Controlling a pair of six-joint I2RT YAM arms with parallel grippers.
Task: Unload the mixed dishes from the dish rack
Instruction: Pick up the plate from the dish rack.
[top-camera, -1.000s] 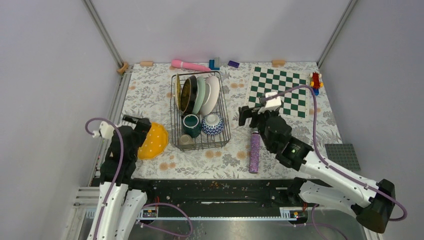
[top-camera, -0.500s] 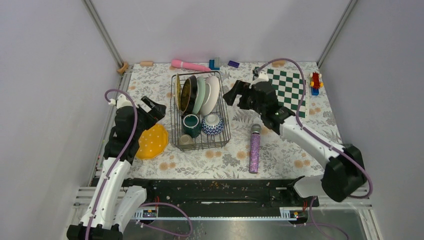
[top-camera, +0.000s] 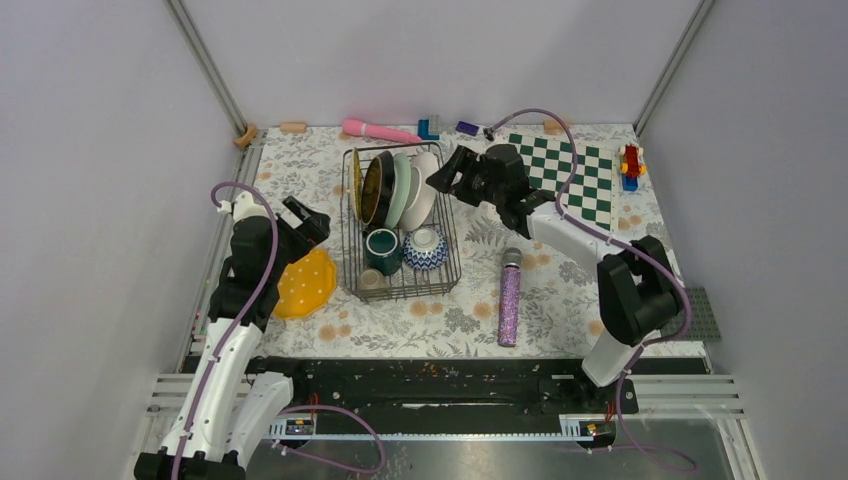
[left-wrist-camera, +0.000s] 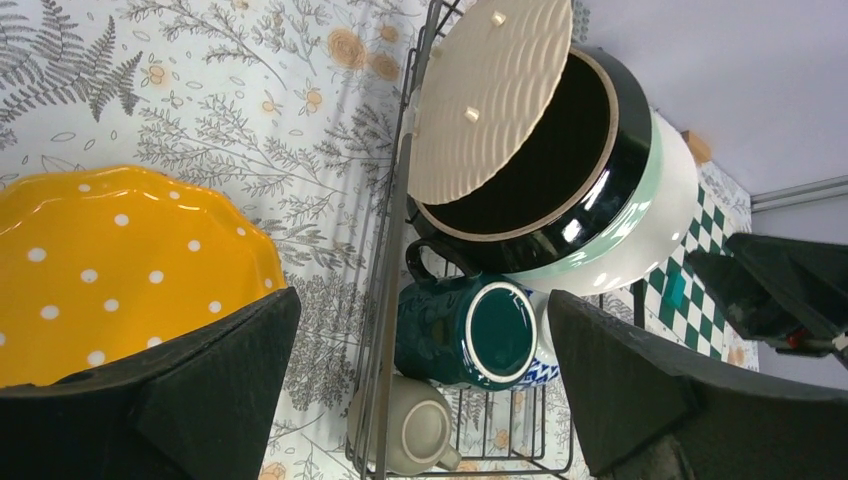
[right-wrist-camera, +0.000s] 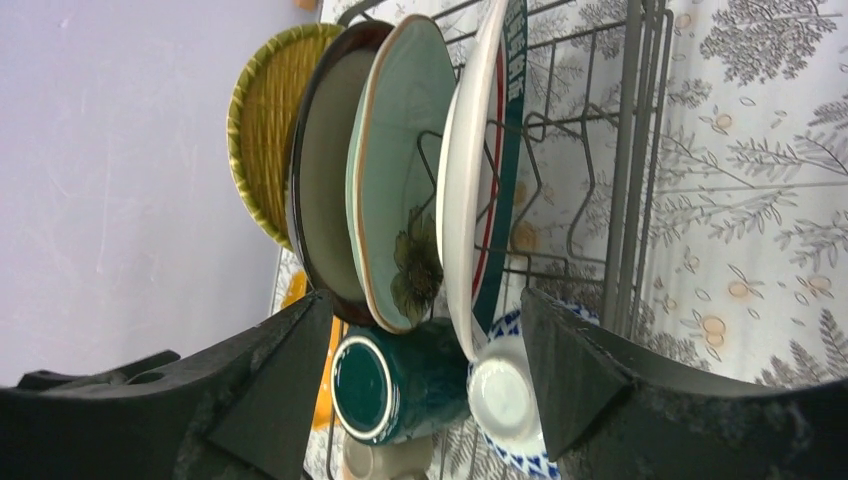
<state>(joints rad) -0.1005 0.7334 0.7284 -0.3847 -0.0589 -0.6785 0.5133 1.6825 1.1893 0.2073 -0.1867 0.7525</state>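
The right gripper (top-camera: 447, 173), fingers apart, hovers beside the upright round plates (top-camera: 405, 190) in the black wire dish rack (top-camera: 346, 235). The left gripper (top-camera: 308, 217), equally spread, hangs over a yellow white-dotted plate (top-camera: 303, 285) near the tabletop's left edge.

Five round plates (top-camera: 400, 188), one black wire dish rack (right-wrist-camera: 630, 160), one dark teal mug (top-camera: 382, 247), one blue-patterned bowl (top-camera: 425, 248), one small greyish cup (top-camera: 371, 280)
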